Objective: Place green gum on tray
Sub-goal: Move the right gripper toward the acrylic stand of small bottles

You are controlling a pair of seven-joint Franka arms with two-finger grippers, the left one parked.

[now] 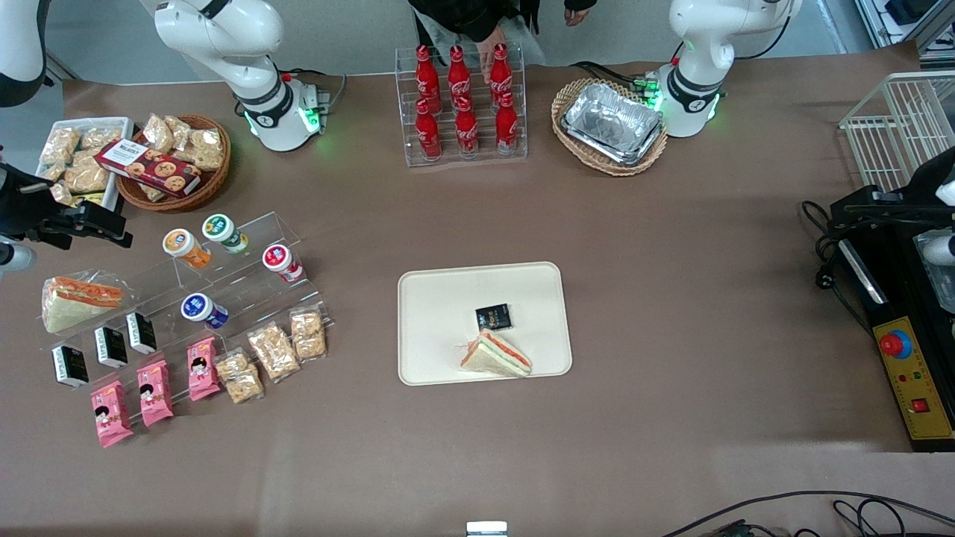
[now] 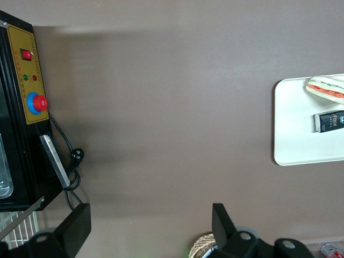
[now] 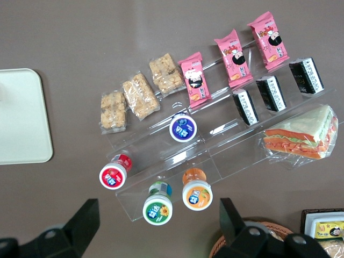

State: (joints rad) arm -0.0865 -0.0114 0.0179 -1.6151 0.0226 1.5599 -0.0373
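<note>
End effector (image 3: 156, 226) wide open, empty, above green gum (image 3: 157, 209); tray (image 1: 440, 298) well apart

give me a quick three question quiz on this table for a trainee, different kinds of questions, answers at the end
1. True or false: the green gum already lies on the tray.
2. Which bottle stands beside the green gum on the clear rack? A) orange gum B) cola bottle C) blue gum
3. Name the two things on the tray.

Key:
1. False; it is on the rack, and the open gripper hangs apart from it, toward the working arm's end.
2. A
3. A sandwich and a black packet.
</note>
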